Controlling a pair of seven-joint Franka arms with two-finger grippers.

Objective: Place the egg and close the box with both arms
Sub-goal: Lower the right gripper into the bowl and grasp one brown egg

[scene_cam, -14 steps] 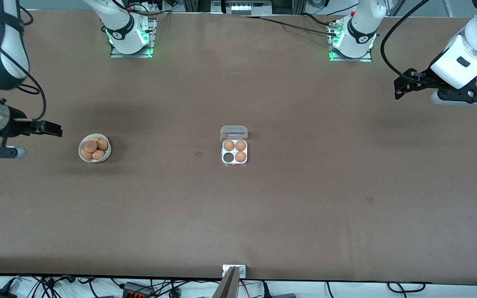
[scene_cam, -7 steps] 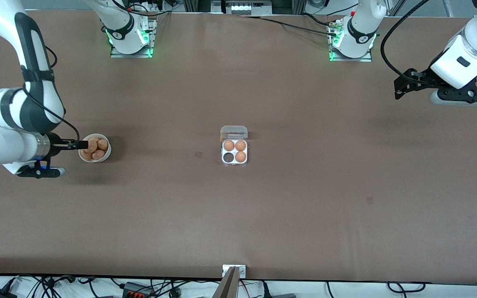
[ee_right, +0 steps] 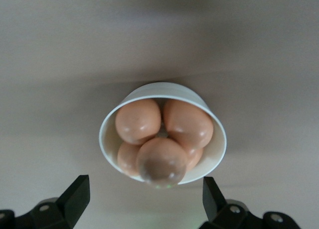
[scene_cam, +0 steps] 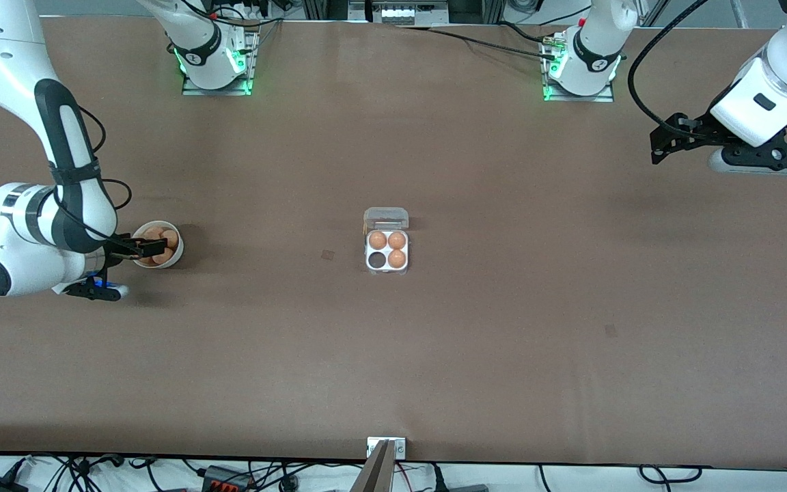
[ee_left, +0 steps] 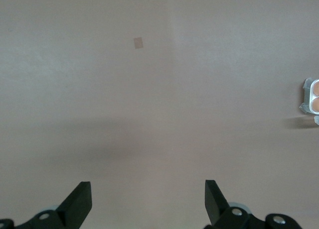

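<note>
- Eggs [ee_right: 149,139] are lying heaped in a round white bowl [scene_cam: 176,244] toward the right arm's end of the table [scene_cam: 503,342]; the right wrist view is showing about five of them, smooth and orange-brown, one sitting on top of the pile.
- The right gripper [scene_cam: 142,249] is hanging over the bowl, its two black fingers [ee_right: 75,194] standing wide apart with nothing between them.
- The right arm [scene_cam: 52,205] is reaching in from that end of the table, its wrist bending down beside the bowl.
- The box [scene_cam: 387,251] is sitting near the middle of the table, well apart from the bowl.
- Its clear lid [scene_cam: 386,218] is lying open, on the side of the wells away from the front camera.
- Three of the four wells are holding eggs; the fourth well [scene_cam: 376,260], on the side nearer the front camera and toward the right arm's end, is showing dark and unfilled.
- The left gripper [scene_cam: 660,140] is waiting in the air over the left arm's end of the table, well apart from the box.
- Its fingers [ee_left: 79,201] are also standing wide apart, gripping nothing, with only bare brown tabletop between them in the left wrist view.
- The edge of the box [ee_left: 311,95] is just peeking into the left wrist view.
</note>
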